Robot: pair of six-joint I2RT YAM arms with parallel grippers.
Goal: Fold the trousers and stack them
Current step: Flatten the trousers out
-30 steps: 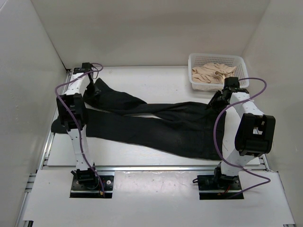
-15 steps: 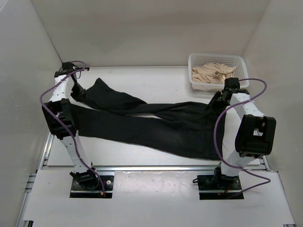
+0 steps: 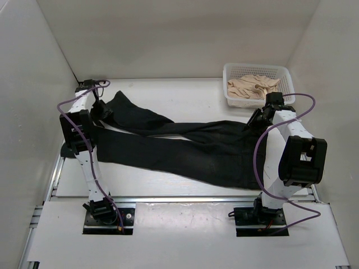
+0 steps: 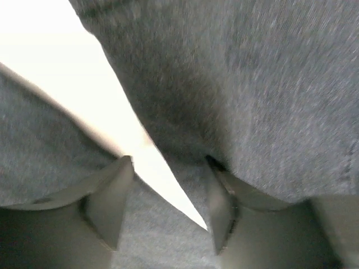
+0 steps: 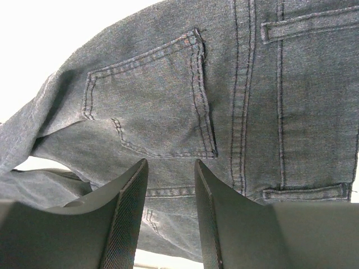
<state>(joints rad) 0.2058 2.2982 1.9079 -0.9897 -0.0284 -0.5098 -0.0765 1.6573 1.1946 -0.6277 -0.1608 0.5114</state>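
Across the table (image 3: 185, 92) we see the trousers (image 3: 179, 148) spread out lengthwise, legs toward our left arm and waistband by our right, but we judge the laying-out not yet done and straightening the splayed legs next. Our left gripper (image 4: 168, 168) stands spread over a leg end, pinching nothing, and our right gripper (image 5: 171, 163) hangs part-open above the back pocket (image 5: 151, 101); both must close on cloth and pull it straight. We count one pair of trousers, one basket (image 3: 255, 66), one beige garment (image 3: 252, 85) inside it.
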